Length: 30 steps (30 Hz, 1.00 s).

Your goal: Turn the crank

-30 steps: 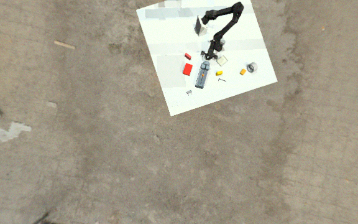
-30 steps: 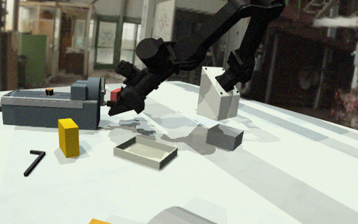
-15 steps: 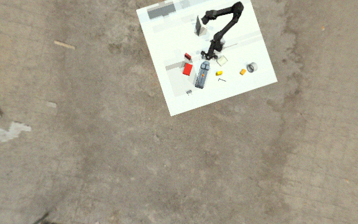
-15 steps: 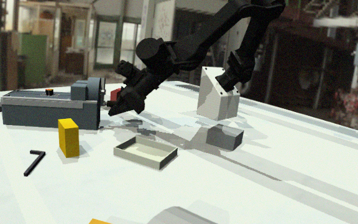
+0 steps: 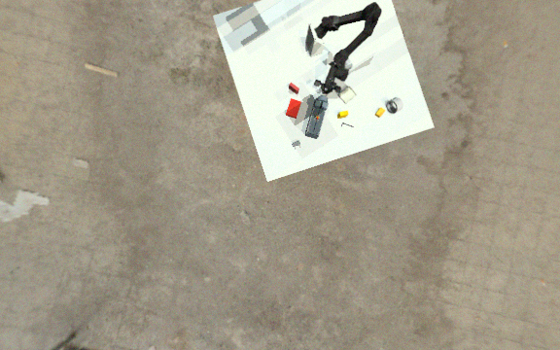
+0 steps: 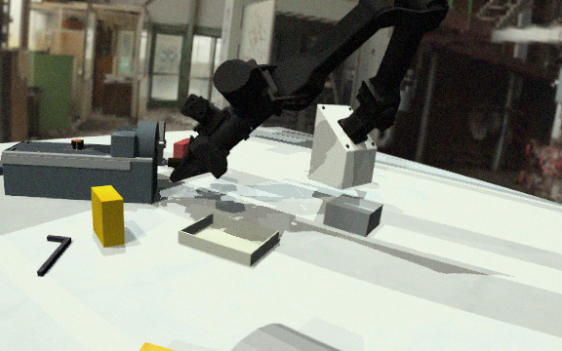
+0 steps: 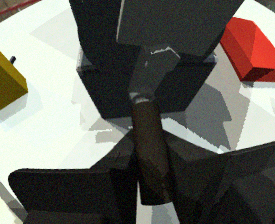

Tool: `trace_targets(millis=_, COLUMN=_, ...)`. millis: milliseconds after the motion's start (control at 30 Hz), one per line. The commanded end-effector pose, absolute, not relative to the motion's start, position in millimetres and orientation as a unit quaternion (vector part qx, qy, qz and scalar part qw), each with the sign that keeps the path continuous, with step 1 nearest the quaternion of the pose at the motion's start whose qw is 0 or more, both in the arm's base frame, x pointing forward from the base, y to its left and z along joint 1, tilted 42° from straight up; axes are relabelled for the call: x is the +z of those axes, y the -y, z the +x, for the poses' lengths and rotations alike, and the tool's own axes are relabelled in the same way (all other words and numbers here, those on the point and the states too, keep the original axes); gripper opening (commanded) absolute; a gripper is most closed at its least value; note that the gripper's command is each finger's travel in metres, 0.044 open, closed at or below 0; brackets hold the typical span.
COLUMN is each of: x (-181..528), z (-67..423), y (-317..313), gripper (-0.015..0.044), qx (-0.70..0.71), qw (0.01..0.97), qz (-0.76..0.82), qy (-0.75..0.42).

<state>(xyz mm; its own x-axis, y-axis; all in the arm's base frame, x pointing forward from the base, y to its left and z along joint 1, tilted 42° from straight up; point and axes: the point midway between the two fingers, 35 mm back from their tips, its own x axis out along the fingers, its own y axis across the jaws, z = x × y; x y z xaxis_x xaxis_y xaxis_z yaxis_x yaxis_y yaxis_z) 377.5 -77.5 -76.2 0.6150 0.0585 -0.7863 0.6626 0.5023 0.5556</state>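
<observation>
At the left of the exterior view sits the long grey slide machine (image 6: 73,171), its small red-orange pointer (image 6: 77,143) on top; the brass zero marks can't be made out, so alignment is unconfirmed. At its right end, the black gripper (image 6: 179,173) is clamped on the dark cylindrical crank handle (image 7: 150,156). Cranking looks underway; releasing remains.

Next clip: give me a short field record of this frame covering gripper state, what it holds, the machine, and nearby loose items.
gripper: shut on the crank handle; gripper sits at the machine's end
machine: grey slide unit with a round crank wheel
pointer: small red-orange marker on the slide top; level with the zero marks cannot be judged
nearby: yellow block, black hex key, shallow tray, grey block, red block
</observation>
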Motion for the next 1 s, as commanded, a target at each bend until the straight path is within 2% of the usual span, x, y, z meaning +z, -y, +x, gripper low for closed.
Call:
trace_targets(millis=0, x=-69.4, z=383.0, y=74.4, gripper=0.0000, qx=-0.186, qw=0.777, qz=0.461, qy=-0.387)
trace_targets(millis=967, x=-65.9, z=384.5, y=74.0, gripper=0.0000, qx=-0.186, qw=0.777, qz=0.461, qy=-0.387)
